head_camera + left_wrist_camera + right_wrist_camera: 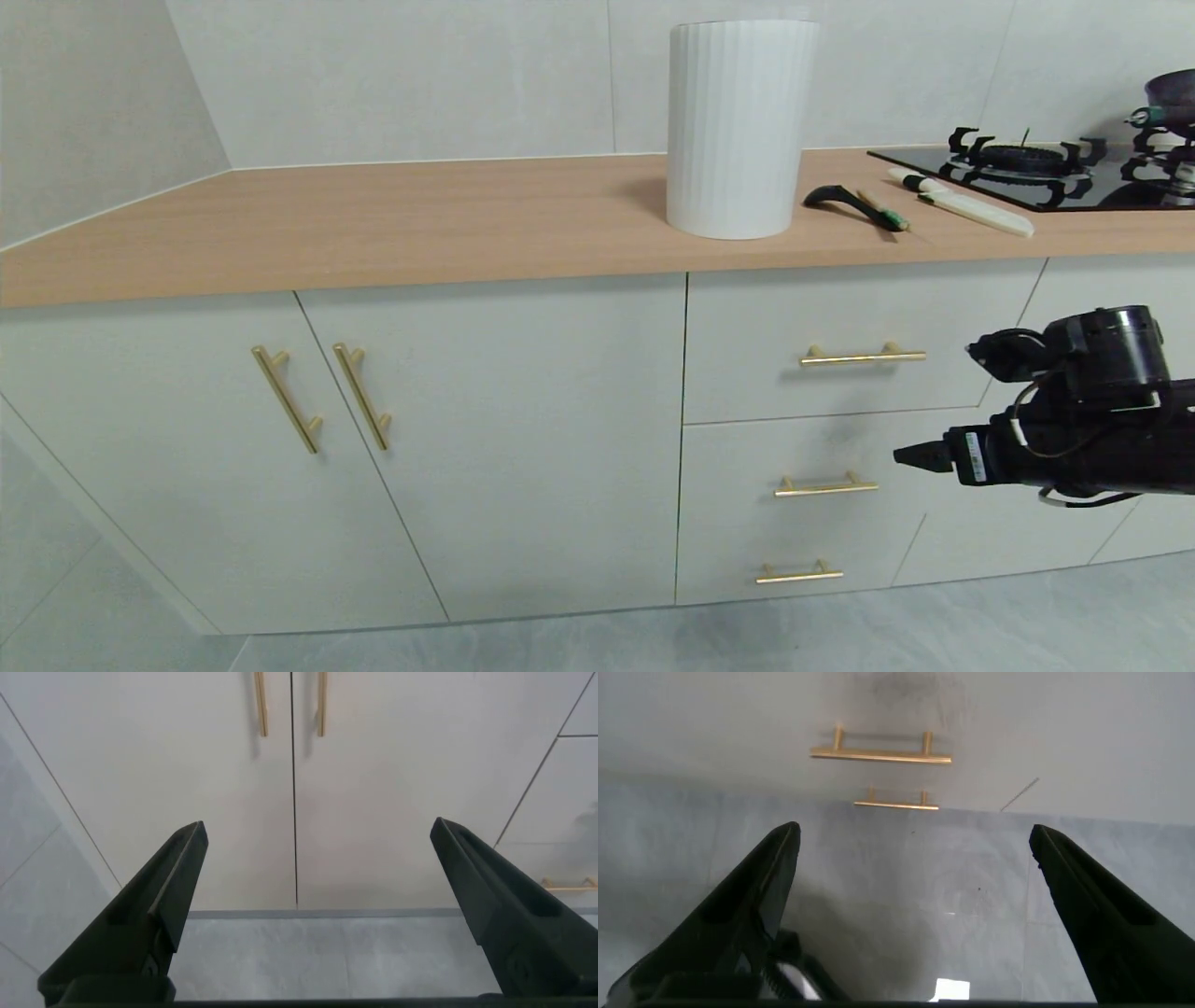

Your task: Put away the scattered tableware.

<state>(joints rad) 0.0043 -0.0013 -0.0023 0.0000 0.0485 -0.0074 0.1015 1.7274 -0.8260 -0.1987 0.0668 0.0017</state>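
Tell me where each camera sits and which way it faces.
Head view: on the head, facing forward and down at the counter and cabinets; the right end effector shows lower right.
Left wrist view: on the left wrist, facing the door handles and floor; the left end effector frames it, open.
Right wrist view: on the right wrist, facing two drawer handles and floor; open fingers frame it.
Shared: the head view shows both handle sets too.

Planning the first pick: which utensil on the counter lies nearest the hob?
The white knife: it lies along the hob's edge, while the black-handled tool lies nearer the white canister.
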